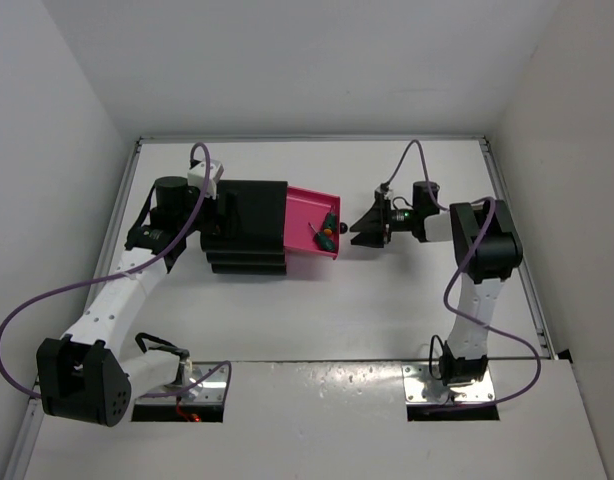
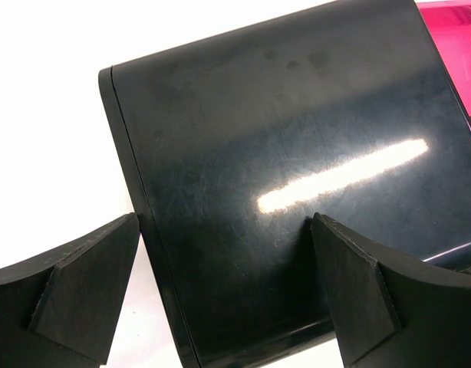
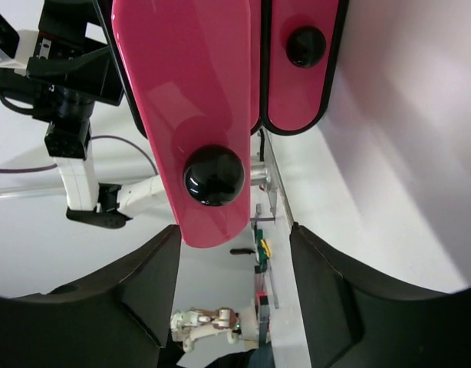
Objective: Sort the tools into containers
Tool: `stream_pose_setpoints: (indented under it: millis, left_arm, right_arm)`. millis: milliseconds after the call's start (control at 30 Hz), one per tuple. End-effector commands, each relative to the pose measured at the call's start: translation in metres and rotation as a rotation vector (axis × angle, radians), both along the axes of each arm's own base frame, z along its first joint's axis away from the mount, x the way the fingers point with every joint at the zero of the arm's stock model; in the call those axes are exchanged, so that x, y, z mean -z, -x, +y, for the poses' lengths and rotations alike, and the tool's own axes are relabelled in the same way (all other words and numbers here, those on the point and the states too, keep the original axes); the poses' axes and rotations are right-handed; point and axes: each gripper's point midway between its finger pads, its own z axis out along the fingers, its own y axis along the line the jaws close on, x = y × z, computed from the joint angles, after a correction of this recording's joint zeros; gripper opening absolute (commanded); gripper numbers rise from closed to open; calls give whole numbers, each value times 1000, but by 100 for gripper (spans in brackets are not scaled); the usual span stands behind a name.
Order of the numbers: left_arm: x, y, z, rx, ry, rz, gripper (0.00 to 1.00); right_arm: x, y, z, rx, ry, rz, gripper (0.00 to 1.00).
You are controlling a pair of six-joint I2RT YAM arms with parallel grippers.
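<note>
The black stepped cabinet (image 1: 249, 215) stands left of centre. Its top magenta drawer (image 1: 309, 212) is pulled out to the right. Small tools (image 1: 323, 231) lie in it, one green-handled; the rest is too small to tell. No purple screwdriver shows. My right gripper (image 1: 355, 233) is open and empty, just right of the drawer's black knob (image 1: 343, 232). In the right wrist view the knob (image 3: 213, 175) sits just beyond the open gripper (image 3: 234, 234). A second drawer front (image 3: 297, 84) is shut. My left gripper (image 2: 224, 284) is open, straddling the cabinet's (image 2: 281, 138) back edge.
White walls close in the table on three sides. A raised rim (image 1: 515, 230) runs along the right side behind my right arm. A purple cable (image 1: 47, 300) loops left of my left arm. The arm bases sit on a plate at the near edge (image 1: 317, 390).
</note>
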Motion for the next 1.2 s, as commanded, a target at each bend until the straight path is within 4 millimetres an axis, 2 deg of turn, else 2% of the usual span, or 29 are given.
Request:
stream_pose_setpoints:
  millis: [0,267,467,767,900,1000,1033,1167]
  left_arm:
    - [65,42,-2,47,-41,270,99]
    - [65,42,-2,47,-41,270,99]
    - [65,42,-2,47,-41,270,99]
    - [68,42,-2,47,-43,280,99]
    - [71,44,-1,47,-44,289,99]
    - [71,44,-1,47,-44,289,99]
    - [71,44,-1,47,-44,289,99]
    - [71,44,-1,47,-44,289,99]
  right_arm:
    - [-13,-10,1,-43,-35,-128,60]
    - [-27,-19,8,-70,-45,-203,61]
    - [-22,-24,16,-90,-46,-197,58]
    - [-15,-19,27,-118,-48,-175,53]
    - [-14,-20,30,-128,-49,-176,43]
    - [-20,-22,30,-128,-50,-194,30]
    - [-20,-22,30,-128,-50,-195,22]
    - [-42,-22,30,-129,-55,-263,13]
